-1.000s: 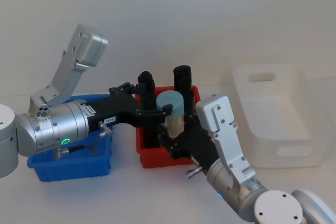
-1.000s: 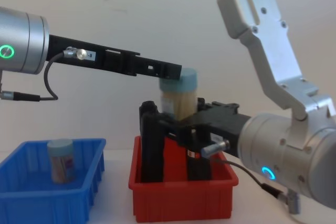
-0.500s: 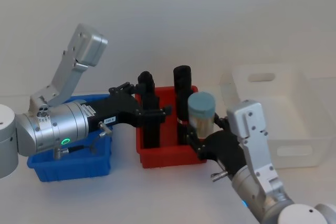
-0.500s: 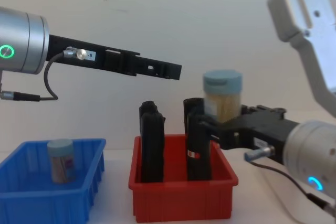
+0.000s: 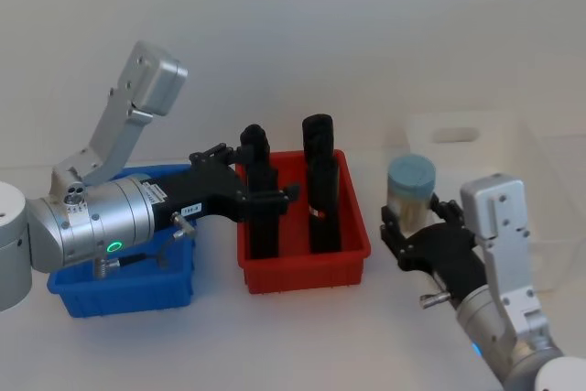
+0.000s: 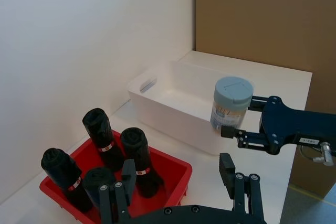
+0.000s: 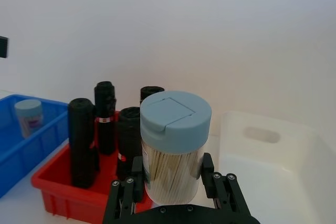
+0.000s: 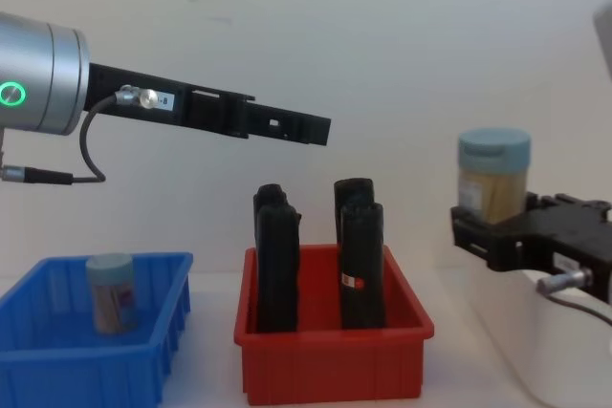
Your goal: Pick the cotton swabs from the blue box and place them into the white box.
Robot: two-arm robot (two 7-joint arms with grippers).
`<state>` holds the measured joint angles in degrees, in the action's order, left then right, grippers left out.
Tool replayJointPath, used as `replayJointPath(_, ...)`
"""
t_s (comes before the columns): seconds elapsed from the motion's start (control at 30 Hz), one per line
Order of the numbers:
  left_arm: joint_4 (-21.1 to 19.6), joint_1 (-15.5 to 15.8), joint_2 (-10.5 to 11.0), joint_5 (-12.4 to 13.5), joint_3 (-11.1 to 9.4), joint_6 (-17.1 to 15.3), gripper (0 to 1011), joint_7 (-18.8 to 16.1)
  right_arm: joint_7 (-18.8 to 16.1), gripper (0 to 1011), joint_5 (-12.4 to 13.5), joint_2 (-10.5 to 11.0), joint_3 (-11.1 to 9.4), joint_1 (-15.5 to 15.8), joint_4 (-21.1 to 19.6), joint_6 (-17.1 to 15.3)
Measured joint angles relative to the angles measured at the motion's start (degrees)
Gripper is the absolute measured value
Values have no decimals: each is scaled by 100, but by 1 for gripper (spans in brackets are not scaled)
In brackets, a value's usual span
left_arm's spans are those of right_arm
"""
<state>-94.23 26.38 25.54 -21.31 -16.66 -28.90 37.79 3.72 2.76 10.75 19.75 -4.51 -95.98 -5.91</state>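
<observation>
My right gripper (image 5: 414, 223) is shut on an upright jar of cotton swabs (image 5: 409, 191) with a pale blue lid. It holds the jar in the air between the red bin and the left wall of the white box (image 5: 476, 127). The chest view shows the jar (image 8: 492, 174) above that gripper (image 8: 490, 228), and the right wrist view shows it (image 7: 172, 145) up close. Another jar of swabs (image 8: 112, 291) stands in the blue box (image 8: 57, 370). My left gripper (image 8: 320, 129) hangs open and empty above the red bin's left side.
A red bin (image 5: 302, 272) between the two boxes holds several tall black upright rolls (image 5: 318, 180). The white box's inside (image 7: 262, 182) is bare where visible. A brown board (image 6: 252, 19) stands beyond the table's right end.
My right gripper has carried the swab jar rightwards, from beside my left gripper over the red bin to the white box's left wall. The left arm has not moved.
</observation>
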Motion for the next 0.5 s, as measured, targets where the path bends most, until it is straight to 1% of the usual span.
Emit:
replayJointPath(0.13,0,0,0,0,0,0,1004,0,-15,636,56,52,-130,-121,236,175)
replayJointPath(0.4,0,0,0,0,0,0,1004,0,-98,636,99,76,-309,-402,721,397)
replayJointPath(0.5,0,0,0,0,0,0,1004,0,-139,636,113,76,-398,-584,1027,481)
